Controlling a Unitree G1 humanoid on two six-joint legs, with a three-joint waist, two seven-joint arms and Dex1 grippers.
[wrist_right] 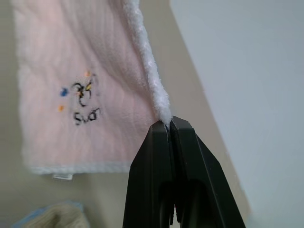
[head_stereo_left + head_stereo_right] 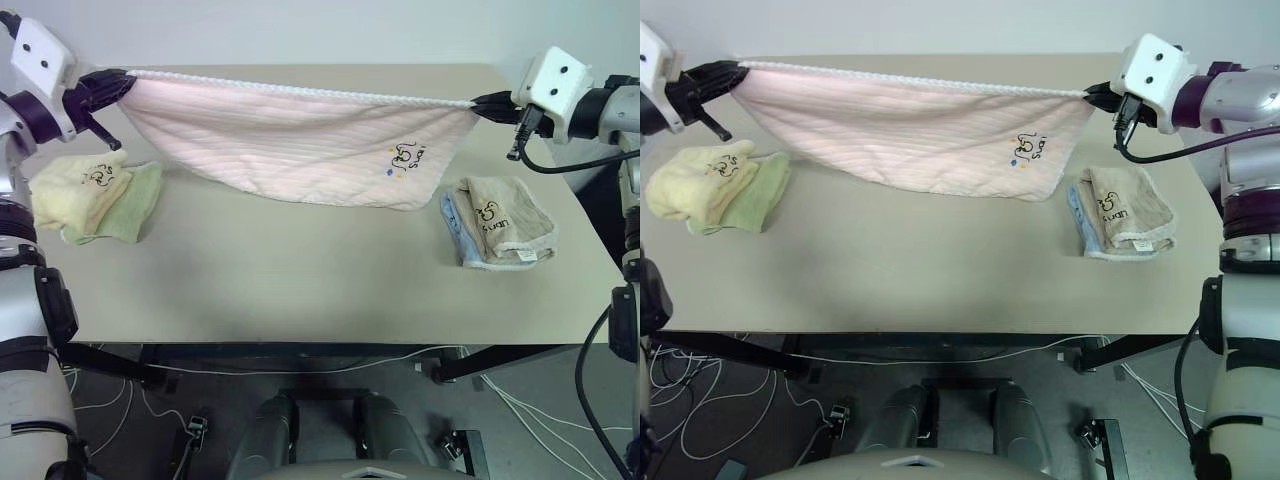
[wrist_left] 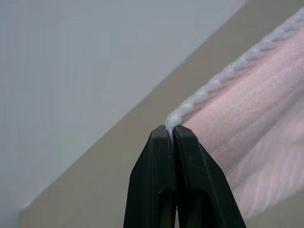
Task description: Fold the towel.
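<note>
Head views: the towel [image 2: 300, 140] hangs stretched above the table [image 2: 300, 280] between the left gripper [image 2: 120, 82] and right gripper [image 2: 480, 100]. Wrist views: each is clamped on just a corner's white edge — a hard tug could pull it free.

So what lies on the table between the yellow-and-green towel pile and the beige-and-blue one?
Bare table in the head views; the pink towel, stretched between left pincer and right pincer, hangs just behind that stretch.

Fluffy terry-cloth towel [image 2: 290, 140], matt table [image 2: 300, 280]
</note>
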